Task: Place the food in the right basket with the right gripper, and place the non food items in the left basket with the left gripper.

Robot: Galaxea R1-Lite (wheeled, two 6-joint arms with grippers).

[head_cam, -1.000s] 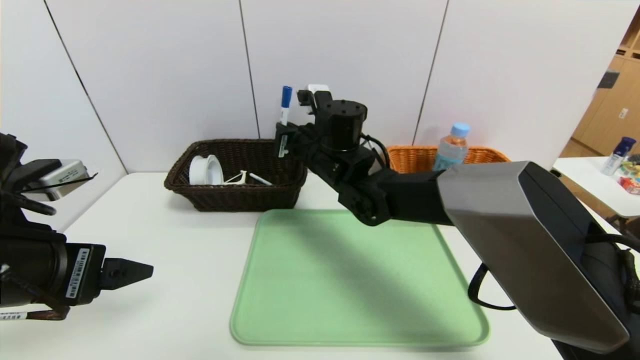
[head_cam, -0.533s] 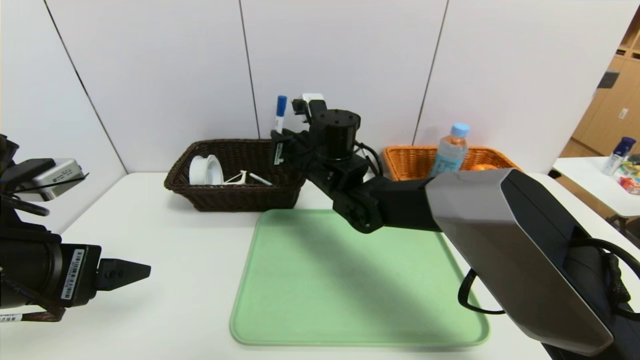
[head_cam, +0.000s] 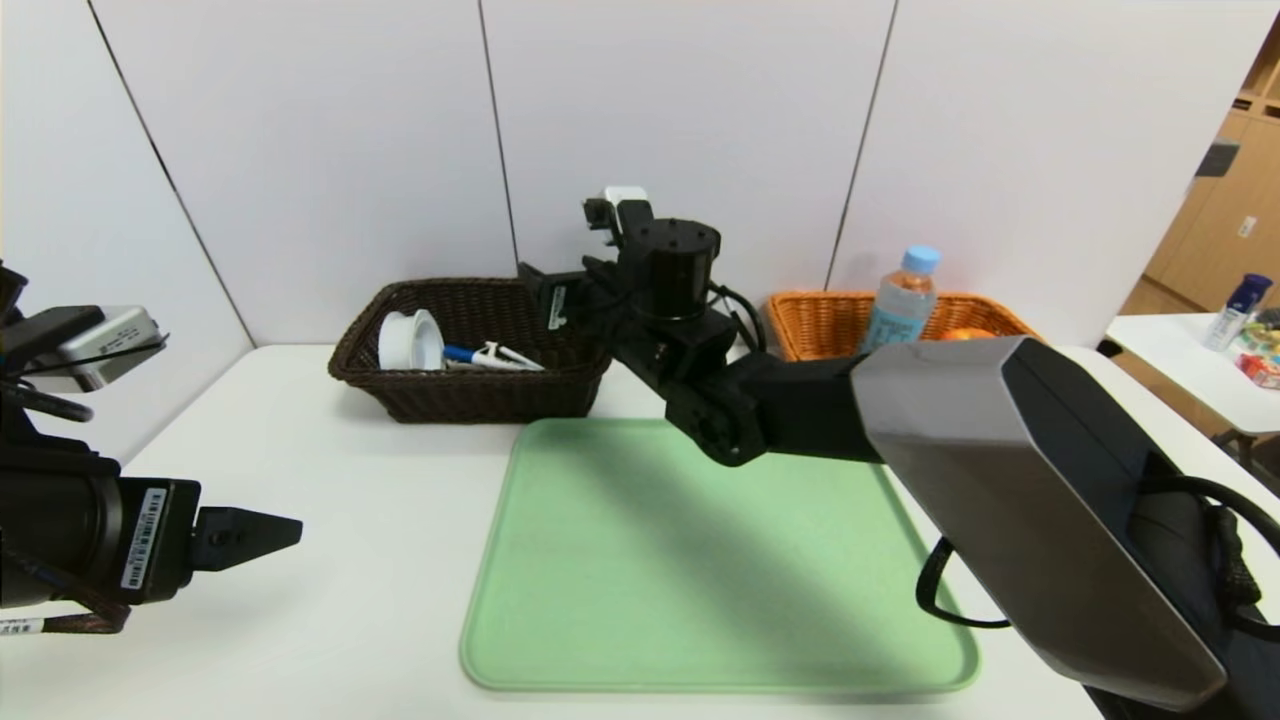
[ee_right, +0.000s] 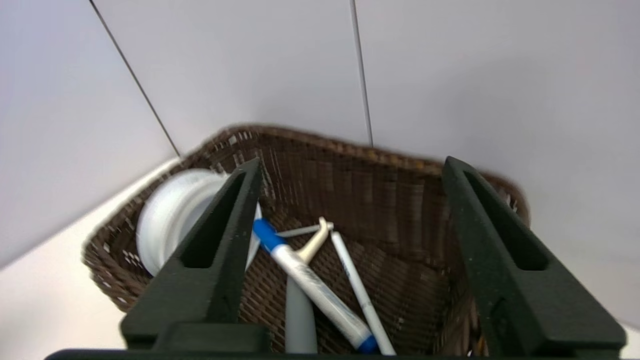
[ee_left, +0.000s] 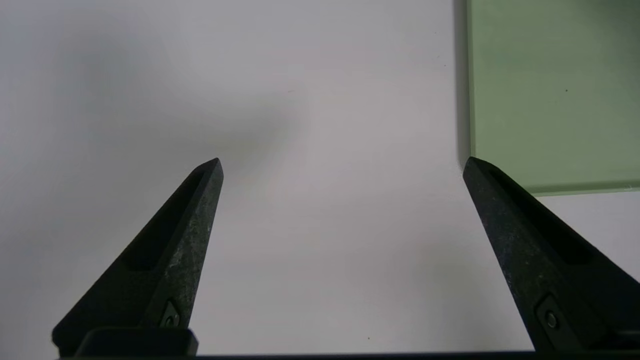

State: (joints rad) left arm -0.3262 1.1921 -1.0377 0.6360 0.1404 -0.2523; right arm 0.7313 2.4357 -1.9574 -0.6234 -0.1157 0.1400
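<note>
Lying now in the dark left basket (head_cam: 470,350) beside the tape roll (head_cam: 411,340), the marker (ee_right: 312,287) has left the right gripper (ee_right: 350,167), which hangs wide open, empty, above the basket's near rim, with the green tray (head_cam: 700,560) bare.

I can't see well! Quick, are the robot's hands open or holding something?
Left gripper: open, empty, above the table.
Right gripper: open, empty, over the dark brown basket.
</note>
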